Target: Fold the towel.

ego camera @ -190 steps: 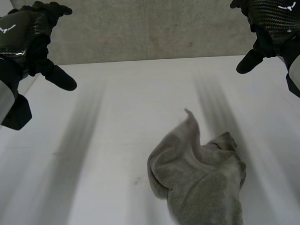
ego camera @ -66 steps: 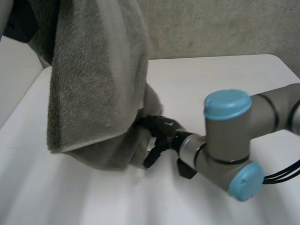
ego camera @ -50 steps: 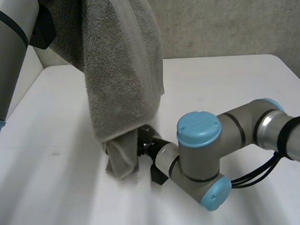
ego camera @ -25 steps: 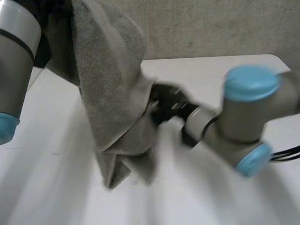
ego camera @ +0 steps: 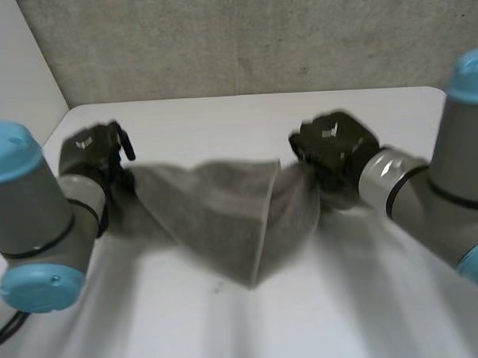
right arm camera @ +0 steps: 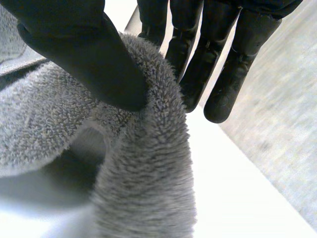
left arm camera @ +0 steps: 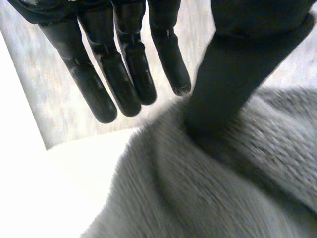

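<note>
The white desk (ego camera: 230, 338) carries nothing but the grey towel (ego camera: 217, 212), which hangs stretched between the two hands above its middle and sags to a point toward six o'clock. The left hand (ego camera: 91, 150) is at the towel's nine o'clock end, fingers straight and thumb bearing on the cloth, which it seems to pinch. The right hand (ego camera: 337, 147), at three o'clock, has a rolled edge pinched between thumb and straight fingers. I judge this the spreading step: next, lay the cloth flat on the desk, without losing either end, before folding. A small white mark on each hand's back is unreadable.
</note>
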You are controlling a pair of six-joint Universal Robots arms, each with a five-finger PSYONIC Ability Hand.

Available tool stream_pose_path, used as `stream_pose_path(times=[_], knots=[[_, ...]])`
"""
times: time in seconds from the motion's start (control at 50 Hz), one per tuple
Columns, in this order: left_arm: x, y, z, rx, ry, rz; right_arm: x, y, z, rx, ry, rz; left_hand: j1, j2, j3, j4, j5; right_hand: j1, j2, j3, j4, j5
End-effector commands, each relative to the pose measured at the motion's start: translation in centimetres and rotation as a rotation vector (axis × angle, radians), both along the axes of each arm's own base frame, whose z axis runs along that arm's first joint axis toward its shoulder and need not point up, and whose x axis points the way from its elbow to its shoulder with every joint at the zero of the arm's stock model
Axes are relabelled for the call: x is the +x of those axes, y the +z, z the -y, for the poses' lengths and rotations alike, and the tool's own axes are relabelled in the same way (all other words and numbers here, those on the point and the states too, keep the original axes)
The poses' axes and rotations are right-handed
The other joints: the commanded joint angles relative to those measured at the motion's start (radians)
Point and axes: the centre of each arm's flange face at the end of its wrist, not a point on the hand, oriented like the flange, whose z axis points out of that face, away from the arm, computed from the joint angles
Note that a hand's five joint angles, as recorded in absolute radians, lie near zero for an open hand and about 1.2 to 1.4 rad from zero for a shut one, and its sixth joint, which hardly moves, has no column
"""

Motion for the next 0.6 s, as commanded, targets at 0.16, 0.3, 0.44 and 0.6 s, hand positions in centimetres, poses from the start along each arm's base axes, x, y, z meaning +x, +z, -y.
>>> stream_pose_path(times=[0.16, 0.3, 0.44, 0.6], knots=[[-1.5, -1.7, -0.8, 0.004, -0.150, 0.146, -0.6, -6.1, 0.4, 0.115, -0.048, -0.109, -0.659, -0.692, -0.693, -0.692, -0.685, 0.432, 0.220, 0.207, 0.203, 0.242], [-6.1, 0.8, -6.1, -0.077, -0.412, 0.115, -0.9, -6.5, 0.0, 0.133, -0.049, -0.118, -0.624, -0.657, -0.658, -0.657, -0.650, 0.432, 0.220, 0.207, 0.203, 0.242], [-9.3, -2.3, -9.5, -0.032, -0.746, 0.209, -1.7, -6.8, 0.6, 0.142, -0.077, -0.118, -0.518, -0.551, -0.552, -0.551, -0.545, 0.432, 0.220, 0.207, 0.203, 0.242], [-9.8, -5.1, -10.4, -0.072, -0.902, 0.429, -2.5, -6.7, 1.5, 0.143, -0.109, -0.110, -0.509, -0.542, -0.543, -0.542, -0.536, 0.432, 0.220, 0.207, 0.203, 0.242]])
